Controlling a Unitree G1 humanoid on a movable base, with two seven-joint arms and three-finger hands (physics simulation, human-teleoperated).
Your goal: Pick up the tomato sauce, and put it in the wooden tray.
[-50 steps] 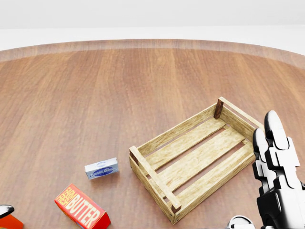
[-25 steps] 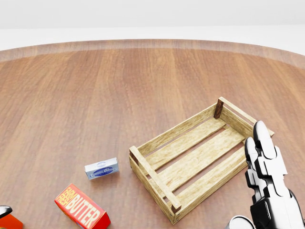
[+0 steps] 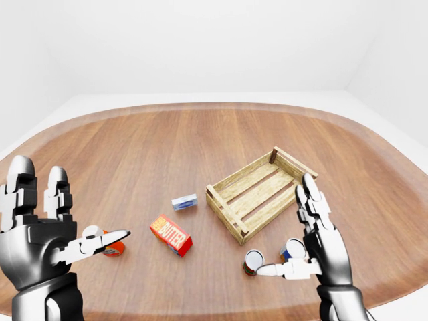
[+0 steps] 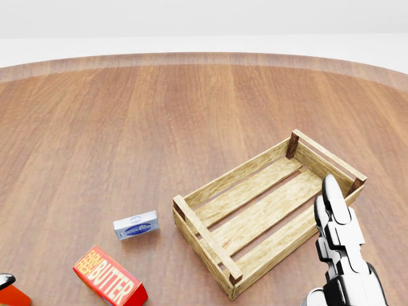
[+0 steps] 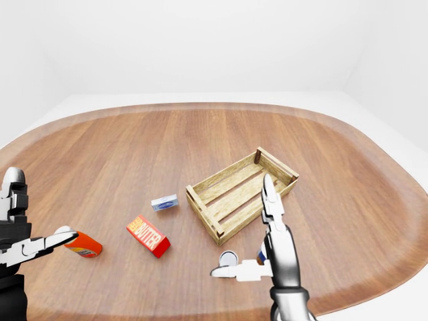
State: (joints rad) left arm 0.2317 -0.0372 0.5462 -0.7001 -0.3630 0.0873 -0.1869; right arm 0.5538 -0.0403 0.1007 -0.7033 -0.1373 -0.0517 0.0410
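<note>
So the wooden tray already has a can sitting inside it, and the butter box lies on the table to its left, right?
Not quite: the tray is empty. The left-eye view shows its bare slats, and the can stands on the table below it, by the right robot hand. The butter box does lie on the table to the tray's left.

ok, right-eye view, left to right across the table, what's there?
Left hand → orange-red bottle → butter box → small blue-and-white packet → wooden tray. The silver-topped can and the right hand sit below the tray and overlap its span, so I've left them unordered.
</note>
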